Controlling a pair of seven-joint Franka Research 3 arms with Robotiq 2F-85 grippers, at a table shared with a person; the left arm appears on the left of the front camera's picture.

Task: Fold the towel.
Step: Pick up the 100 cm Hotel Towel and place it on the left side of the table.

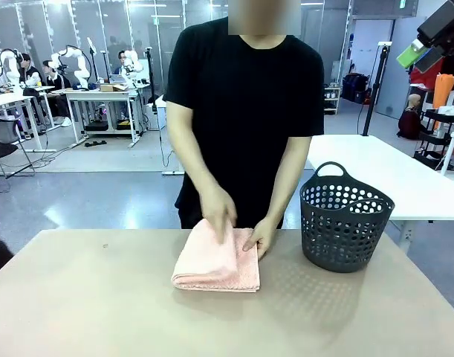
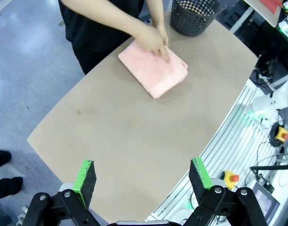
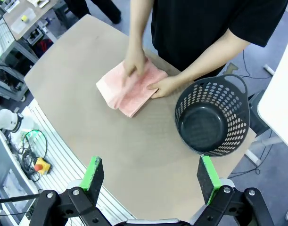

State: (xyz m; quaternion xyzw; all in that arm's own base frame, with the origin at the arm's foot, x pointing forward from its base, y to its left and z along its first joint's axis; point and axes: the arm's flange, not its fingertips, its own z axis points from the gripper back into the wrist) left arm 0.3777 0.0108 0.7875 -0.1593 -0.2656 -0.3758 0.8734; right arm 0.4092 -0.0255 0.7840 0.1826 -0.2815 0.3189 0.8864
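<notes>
The beige rectangular tabletop spans the front view, with a person in a black short-sleeved shirt standing at its far edge, at twelve o'clock. On the table toward two o'clock stands a dark grey perforated plastic basket with loop handles, upright and showing nothing inside in the right wrist view. Just beside it, toward the table's middle, lies the towel, a light salmon-pink terry cloth folded into a thick, compact rectangle, apart from the basket. One of the person's hands presses on the towel's top near its far edge; the other hand rests on the corner facing the basket.

The left gripper hangs high above the near table edge with its green-padded fingers spread wide, holding nothing. The right gripper likewise stands wide apart and empty, well short of the towel.
</notes>
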